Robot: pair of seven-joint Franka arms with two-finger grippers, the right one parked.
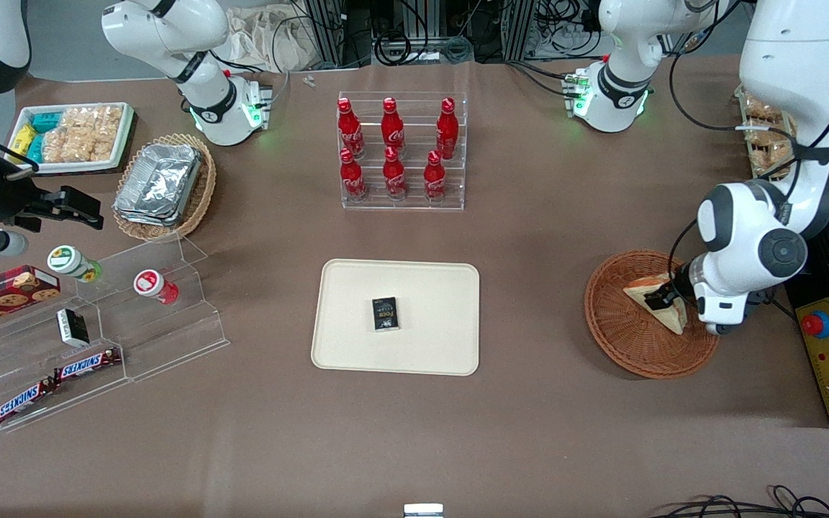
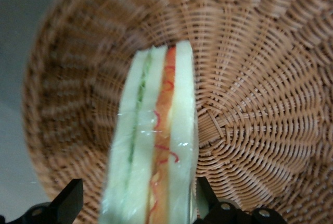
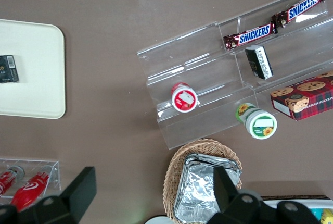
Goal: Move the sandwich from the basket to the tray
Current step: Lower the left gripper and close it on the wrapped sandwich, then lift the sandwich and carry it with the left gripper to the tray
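Observation:
The sandwich (image 1: 650, 295) is a wrapped triangular wedge that stands on its edge in the round reddish-brown wicker basket (image 1: 619, 338), toward the working arm's end of the table. In the left wrist view its pale bread with green and red-pink layers (image 2: 156, 146) runs between my fingers over the woven basket floor (image 2: 260, 104). My left gripper (image 1: 668, 293) is still above the basket, coming down, open, with one finger on each side of the sandwich. The cream-beige tray (image 1: 357, 345) lies mid-table.
A small black box (image 1: 385, 314) lies on the tray. A clear rack of red bottles (image 1: 400, 151) stands farther from the front camera than the tray. Clear snack shelves (image 1: 98, 338), a tan basket with foil containers (image 1: 162, 183) and a white snack tray (image 1: 73, 137) lie toward the parked arm's end.

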